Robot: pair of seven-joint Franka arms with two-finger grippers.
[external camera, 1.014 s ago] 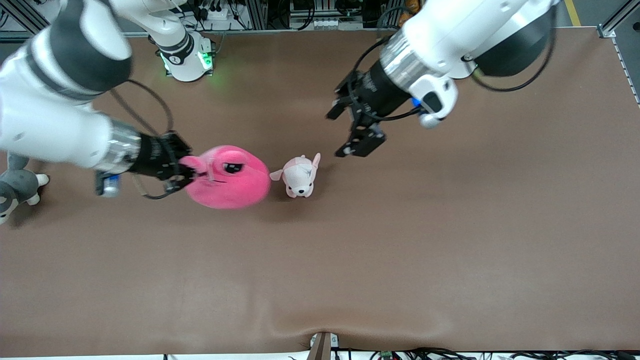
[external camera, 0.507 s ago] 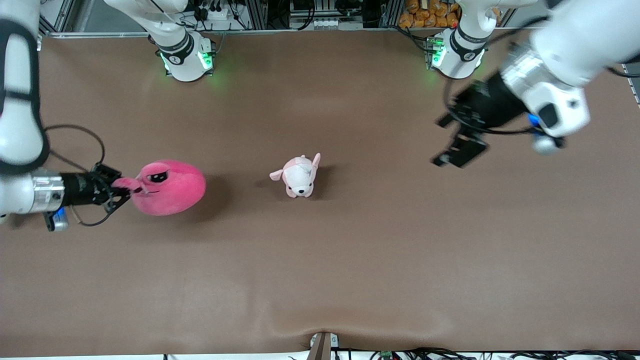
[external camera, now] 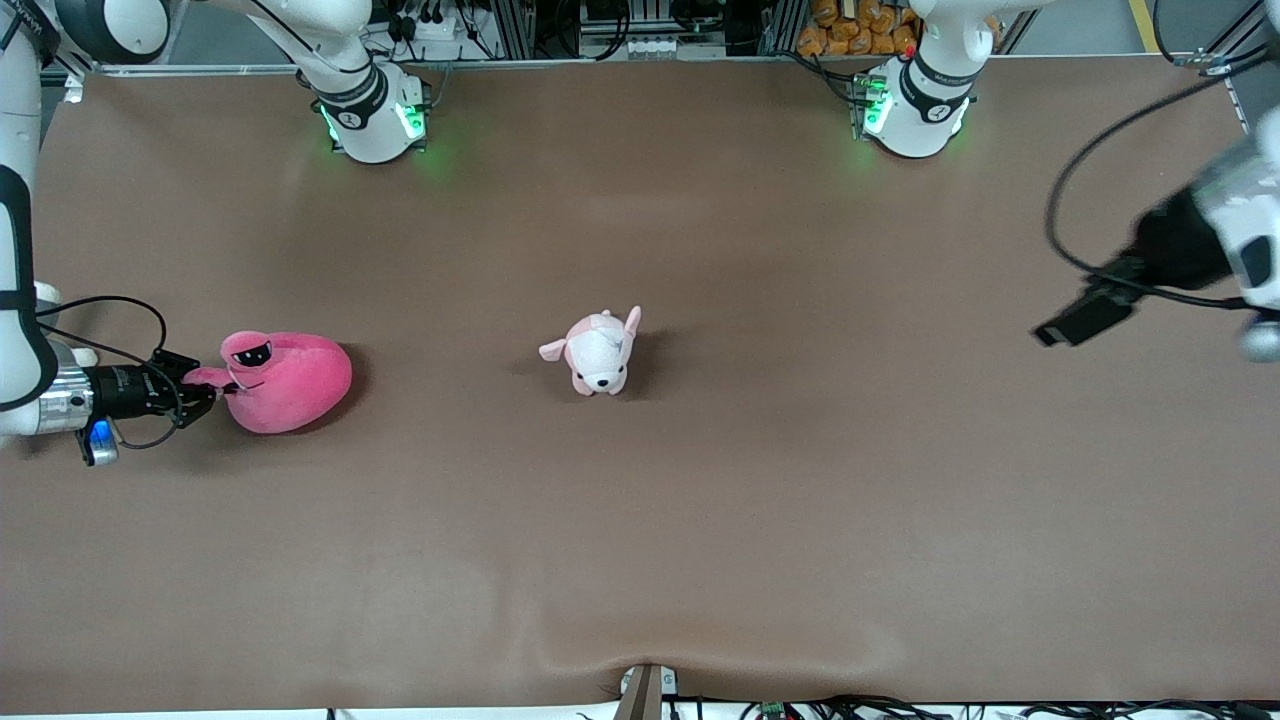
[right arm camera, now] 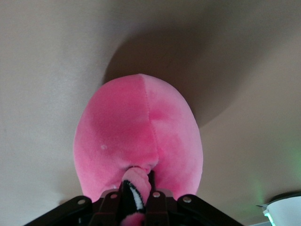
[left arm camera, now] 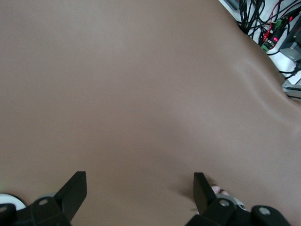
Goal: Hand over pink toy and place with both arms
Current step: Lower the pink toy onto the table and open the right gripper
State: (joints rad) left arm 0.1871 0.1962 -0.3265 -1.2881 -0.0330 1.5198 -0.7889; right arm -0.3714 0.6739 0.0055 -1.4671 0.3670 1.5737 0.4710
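**Pink toy set down, still pinched by an eye bulge**

The right gripper [external camera: 205, 388] pinches an eye bulge of the round hot-pink plush toy [external camera: 290, 382], which rests on the brown table [external camera: 700, 520] at the right arm's end, probably about to be let go. The left gripper [external camera: 1085, 318], jaws spread and empty, hangs over its own end. A pale pink puppy plush [external camera: 598, 352] sits mid-table.

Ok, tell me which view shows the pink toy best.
The front view: the whole pink toy shows on the table, eyes included, with the right gripper shut on one eye bulge. The right wrist view shows only its rounded body and the pinched eye bulge close up. The left wrist view shows mostly bare table, not the pink toy.
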